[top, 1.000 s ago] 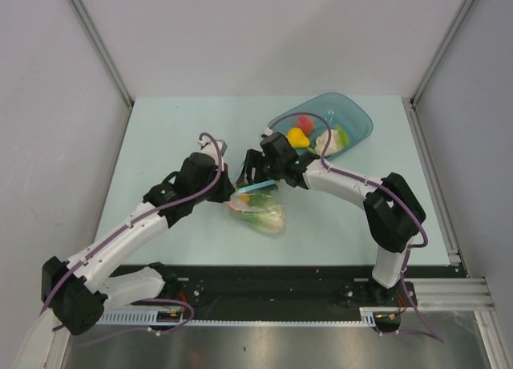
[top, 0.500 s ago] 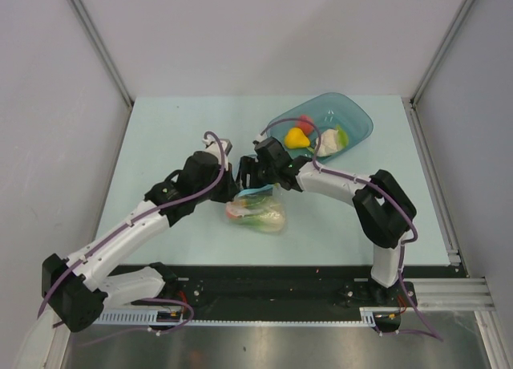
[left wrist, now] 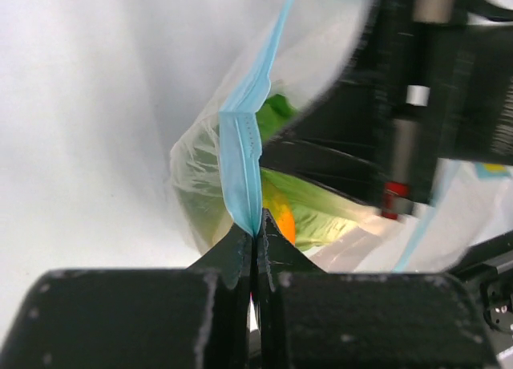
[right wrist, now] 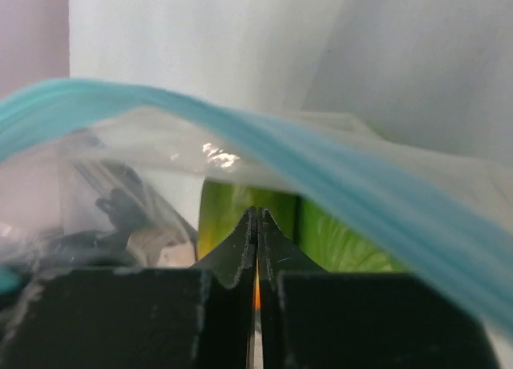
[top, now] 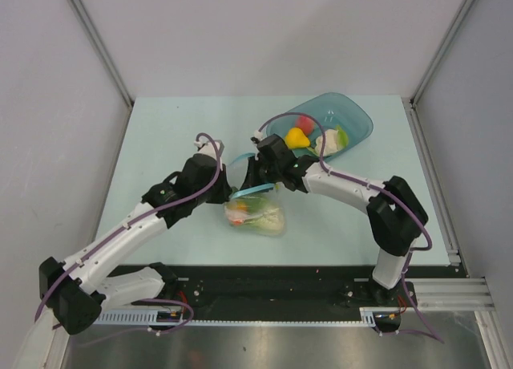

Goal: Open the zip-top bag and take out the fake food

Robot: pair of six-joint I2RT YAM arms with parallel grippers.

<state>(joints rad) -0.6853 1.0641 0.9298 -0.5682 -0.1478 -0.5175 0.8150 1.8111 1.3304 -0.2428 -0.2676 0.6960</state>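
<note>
Your left gripper [left wrist: 255, 229] has its fingers clamped on the blue zip strip [left wrist: 243, 144] of the bag [top: 272, 221]. The bag sits on the table [top: 160, 136] between the two arms, near the teal tray [top: 359, 120], with toy food [left wrist: 313, 212] inside. Your right gripper [right wrist: 256, 216] has its fingers pressed together just below the strip, and you cannot tell whether they pinch the film.

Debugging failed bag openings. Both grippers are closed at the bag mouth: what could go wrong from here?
The left gripper pinches the zip strip only at its fingertips; a pull may slip it free. The right gripper is shut with the strip clear of its tips; it may hold thin film or nothing.
</note>
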